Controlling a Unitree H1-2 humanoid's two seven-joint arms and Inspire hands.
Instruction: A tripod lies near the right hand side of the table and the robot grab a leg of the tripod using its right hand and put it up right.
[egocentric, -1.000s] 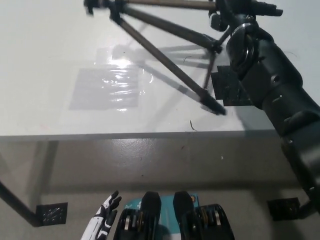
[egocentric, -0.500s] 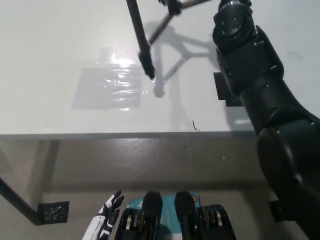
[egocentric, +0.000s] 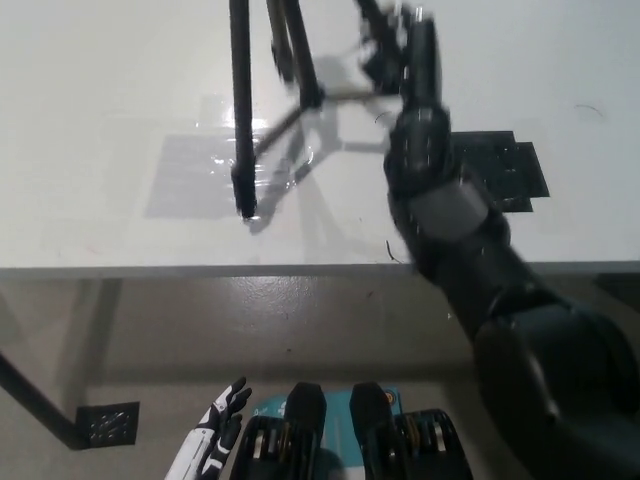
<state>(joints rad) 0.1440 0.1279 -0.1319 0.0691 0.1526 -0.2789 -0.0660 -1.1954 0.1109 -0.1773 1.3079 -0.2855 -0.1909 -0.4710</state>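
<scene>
- Head view: tripod (egocentric: 243, 120) being swung upright, legs spread over white table (egocentric: 100, 100), just left of right hand (egocentric: 405, 45).
- Right hand blurred at a leg; grasp cannot be told.
- Left hand (egocentric: 215, 440) low, resting, fingers apart.

Black tripod (egocentric: 241, 110) is tilted and still moving over the white table (egocentric: 90, 120) (head out of frame).

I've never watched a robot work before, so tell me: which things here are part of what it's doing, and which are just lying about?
Part of the job:
- tripod, still moving over the table
- right robot hand, up at the tripod; its grip is too blurred to judge

Just there:
- left robot hand, idle below the table edge
- black square mat
- shiny clear sheet
- floor marker
</scene>
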